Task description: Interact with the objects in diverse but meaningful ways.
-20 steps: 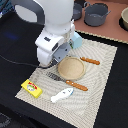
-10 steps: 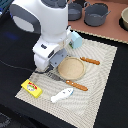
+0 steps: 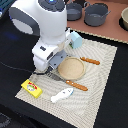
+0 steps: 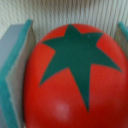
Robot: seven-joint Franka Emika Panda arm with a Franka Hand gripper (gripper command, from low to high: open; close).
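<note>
**Red tomato between the claw's pads**

Woven mat [image 3: 100, 70] covers the surface. On it, the plate [image 3: 73, 67] is the landmark: the arm [image 3: 42, 30] looms beside it. The claw [image 4: 75, 60] brackets the tomato [image 4: 75, 75], pads [image 4: 15, 75] flanking it; contact unclear. Yellow box [image 3: 31, 87] and fish [image 3: 62, 94] lie nearby.

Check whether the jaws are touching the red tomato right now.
Cannot tell. In the wrist view the red tomato fills the space between the jaws, but any contact line or gap can't be made out; the exterior view hides it behind the arm.
</note>
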